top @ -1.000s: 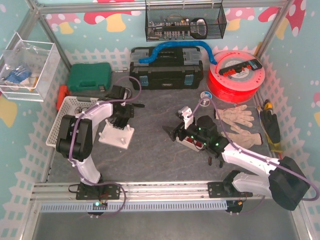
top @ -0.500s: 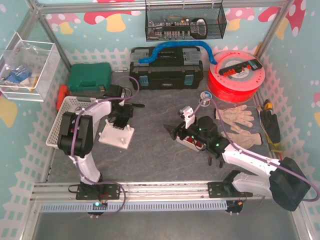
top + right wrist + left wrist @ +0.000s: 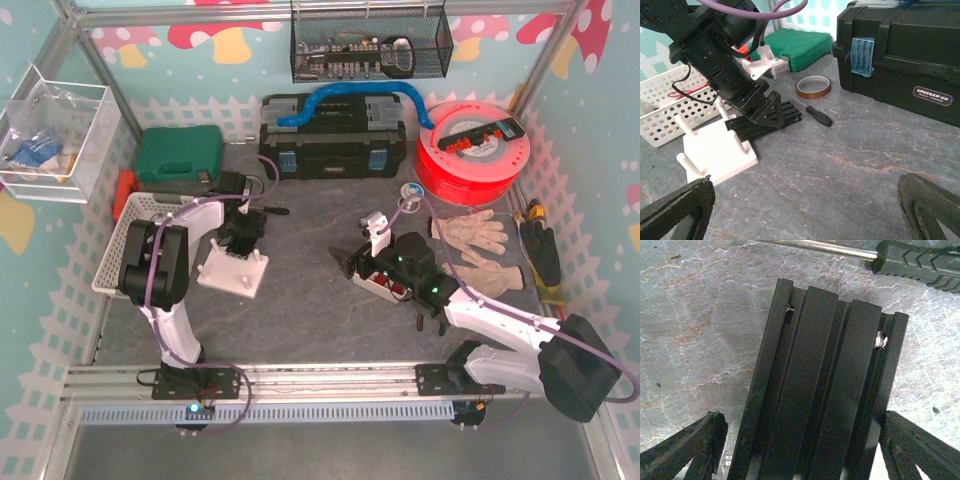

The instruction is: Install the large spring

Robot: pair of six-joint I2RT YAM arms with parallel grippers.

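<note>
On table [image 3: 850,165], L side: we're seeing a black rail [image 3: 825,380] lying flat, just beside a white peg base [image 3: 715,147]
L gripper [image 3: 243,235]: it's hovering over the rail w/ jaws standing apart; they're straddling it, one per side
R gripper [image 3: 805,186]: it's sitting w/ jaws spread wide, holding nothing; it's facing the L arm
Large spring: we're not making it out in any view

toolbox [image 3: 905,55]: oval badge [image 3: 932,95] on front face reads "greener"; characters after it and the fine line beneath too blurred. red spool [image 3: 470,165]: black label [image 3: 483,137] with white marks, illegible.
</note>
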